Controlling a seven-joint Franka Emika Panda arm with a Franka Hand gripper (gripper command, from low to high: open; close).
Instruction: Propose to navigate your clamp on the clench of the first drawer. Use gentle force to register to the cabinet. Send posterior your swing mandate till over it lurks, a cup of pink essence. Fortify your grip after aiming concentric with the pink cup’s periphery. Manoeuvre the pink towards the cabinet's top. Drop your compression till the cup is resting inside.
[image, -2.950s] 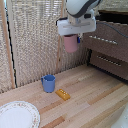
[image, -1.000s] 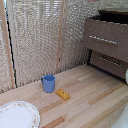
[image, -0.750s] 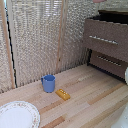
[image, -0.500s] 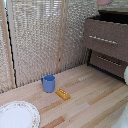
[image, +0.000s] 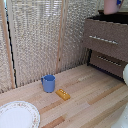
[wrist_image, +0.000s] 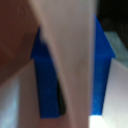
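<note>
We find the pink cup at the exterior view's upper right, cut off by the frame edge, above the cabinet top. It is held, not resting there. A blue fingertip shows beside it.

In the wrist view the clamp is clenched on the pink cup, its wall between the blue fingers. Cup contents: not visible.

The first drawer looks open.

On the table: blue cup upright, interior unclear; a small orange block near it; patterned plate at the near corner, partly cropped.
</note>
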